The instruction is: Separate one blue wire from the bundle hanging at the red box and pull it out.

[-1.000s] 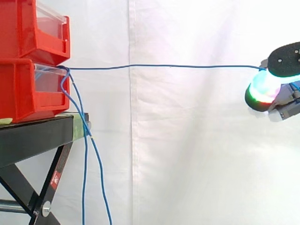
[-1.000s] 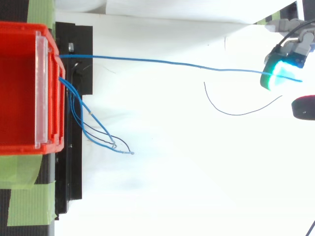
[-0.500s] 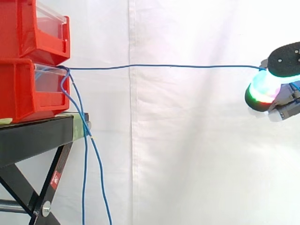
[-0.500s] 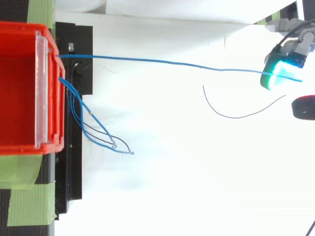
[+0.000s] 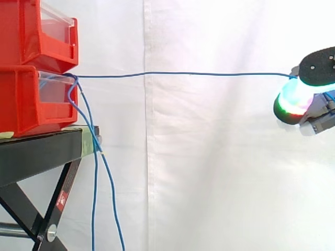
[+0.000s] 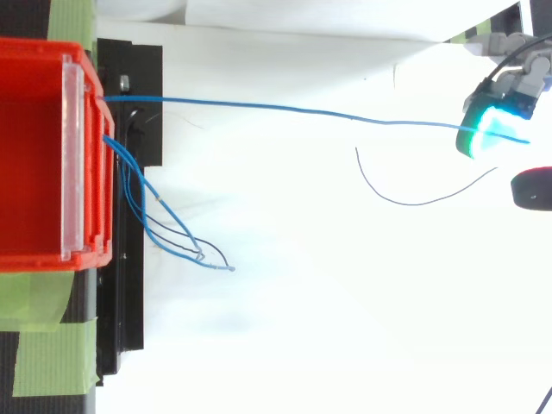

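SEPARATED, NOT YET OUT: My hand [image 5: 302, 95], at three o'clock, pinches one blue wire [image 5: 183, 73] stretched taut from the red box [image 5: 26, 99] at nine; the bundle [image 5: 95, 198] hangs apart, the wire's end not yet free.

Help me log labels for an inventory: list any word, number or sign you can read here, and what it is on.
Nothing here can be read.
Sticker on the stand leg: red with a white mark, too small to read.
Bins: no print seen.
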Action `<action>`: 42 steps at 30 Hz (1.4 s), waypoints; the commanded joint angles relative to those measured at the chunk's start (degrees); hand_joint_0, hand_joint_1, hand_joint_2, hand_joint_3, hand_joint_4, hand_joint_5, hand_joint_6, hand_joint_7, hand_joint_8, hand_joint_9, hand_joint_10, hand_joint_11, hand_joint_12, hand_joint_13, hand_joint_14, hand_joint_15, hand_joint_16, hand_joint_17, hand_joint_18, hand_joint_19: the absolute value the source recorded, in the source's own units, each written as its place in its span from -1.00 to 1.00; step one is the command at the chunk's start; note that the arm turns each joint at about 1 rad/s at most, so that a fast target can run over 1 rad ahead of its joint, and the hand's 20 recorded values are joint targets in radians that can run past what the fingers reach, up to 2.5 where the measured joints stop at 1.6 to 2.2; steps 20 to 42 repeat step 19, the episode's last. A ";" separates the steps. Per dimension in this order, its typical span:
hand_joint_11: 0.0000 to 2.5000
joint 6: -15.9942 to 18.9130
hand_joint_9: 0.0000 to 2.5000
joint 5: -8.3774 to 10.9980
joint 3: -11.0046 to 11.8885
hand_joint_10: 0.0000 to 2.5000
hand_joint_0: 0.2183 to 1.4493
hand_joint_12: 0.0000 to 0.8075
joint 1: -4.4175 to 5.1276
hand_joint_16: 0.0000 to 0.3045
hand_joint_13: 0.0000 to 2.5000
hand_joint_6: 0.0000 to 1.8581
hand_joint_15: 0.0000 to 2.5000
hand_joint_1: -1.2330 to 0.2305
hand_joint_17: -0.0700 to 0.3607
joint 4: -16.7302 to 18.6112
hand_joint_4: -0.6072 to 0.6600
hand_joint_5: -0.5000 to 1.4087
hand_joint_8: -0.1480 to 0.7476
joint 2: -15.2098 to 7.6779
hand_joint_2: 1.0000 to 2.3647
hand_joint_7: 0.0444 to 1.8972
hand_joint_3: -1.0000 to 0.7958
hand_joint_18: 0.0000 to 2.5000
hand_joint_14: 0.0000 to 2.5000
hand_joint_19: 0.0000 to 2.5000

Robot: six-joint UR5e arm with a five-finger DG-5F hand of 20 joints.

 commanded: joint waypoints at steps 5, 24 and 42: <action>-0.56 0.00 -0.57 0.00 0.00 -0.99 -0.39 -0.14 0.05 -0.67 -0.84 -0.10 -0.80 -0.27 -0.15 0.00 0.10 -0.64 -0.07 0.00 -0.96 0.14 0.21 -0.88 -0.99 -0.68; -0.55 0.00 -0.57 0.00 0.00 -0.99 -0.39 -0.14 -0.04 -0.67 -0.84 -0.10 -0.80 -0.27 -0.15 0.00 0.11 -0.64 -0.07 0.00 -0.96 0.14 0.21 -0.88 -0.99 -0.68; -0.55 0.00 -0.57 0.00 0.00 -0.99 -0.39 -0.14 -0.04 -0.67 -0.84 -0.10 -0.80 -0.27 -0.15 0.00 0.11 -0.64 -0.07 0.00 -0.96 0.14 0.21 -0.88 -0.99 -0.68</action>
